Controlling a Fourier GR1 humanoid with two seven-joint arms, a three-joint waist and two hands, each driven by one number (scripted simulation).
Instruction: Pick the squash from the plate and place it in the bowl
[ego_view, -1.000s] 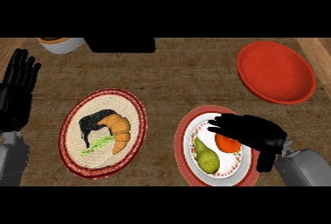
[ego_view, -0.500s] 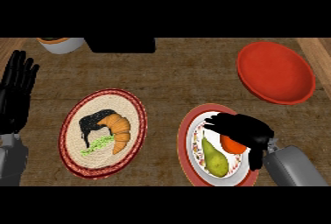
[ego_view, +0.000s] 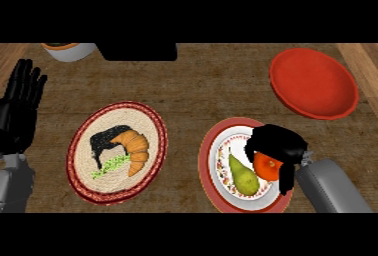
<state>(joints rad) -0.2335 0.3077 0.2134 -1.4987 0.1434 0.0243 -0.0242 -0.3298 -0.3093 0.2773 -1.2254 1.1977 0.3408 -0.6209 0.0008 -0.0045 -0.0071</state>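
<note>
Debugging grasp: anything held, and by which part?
Right hand is curled round the orange thing, from above, not the pear, which lies free. Left hand holds nothing.

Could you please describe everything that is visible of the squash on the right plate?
The squash is round and orange-red. It lies on the white middle of the red-rimmed plate. On its left, close against it, sits a yellow-green pear; the right hand curls round the squash. Whether the hand touches the pear cannot be told.
</note>
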